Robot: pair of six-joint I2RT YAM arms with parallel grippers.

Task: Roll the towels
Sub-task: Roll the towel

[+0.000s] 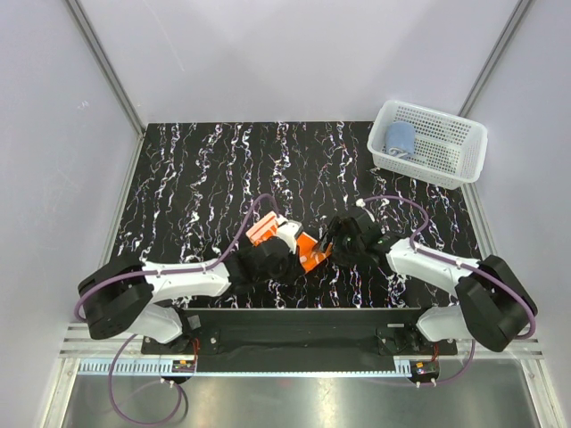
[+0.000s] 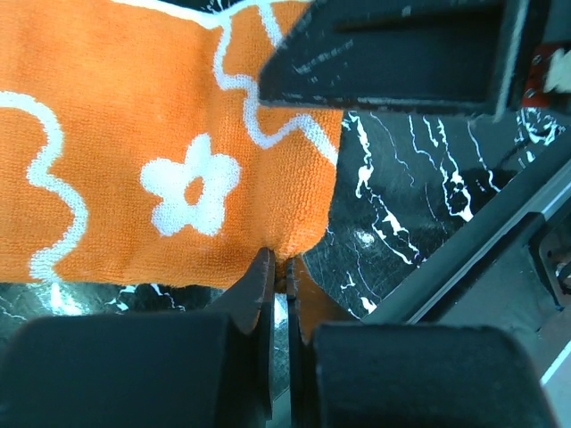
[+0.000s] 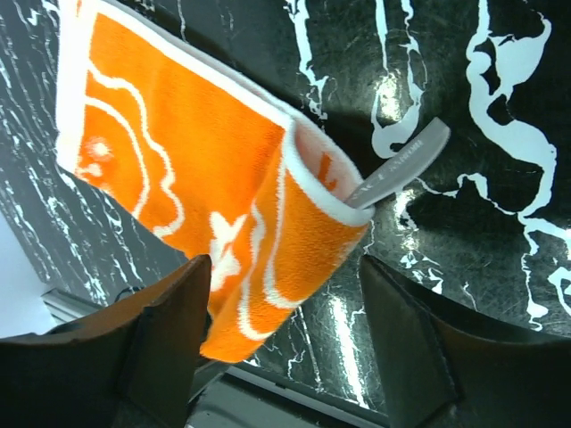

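One white mesh basket (image 1: 464, 156) holds a rolled light blue towel (image 1: 401, 136). Left pincer (image 2: 278, 267) pinches the orange towel (image 2: 134, 134) at its edge; right pincer (image 3: 284, 267) stands open astride the folded end.

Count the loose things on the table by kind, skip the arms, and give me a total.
Towels: 2 (orange patterned towel, light blue towel)
Baskets: 1 (white mesh basket, holding the light blue towel)
Total: 3
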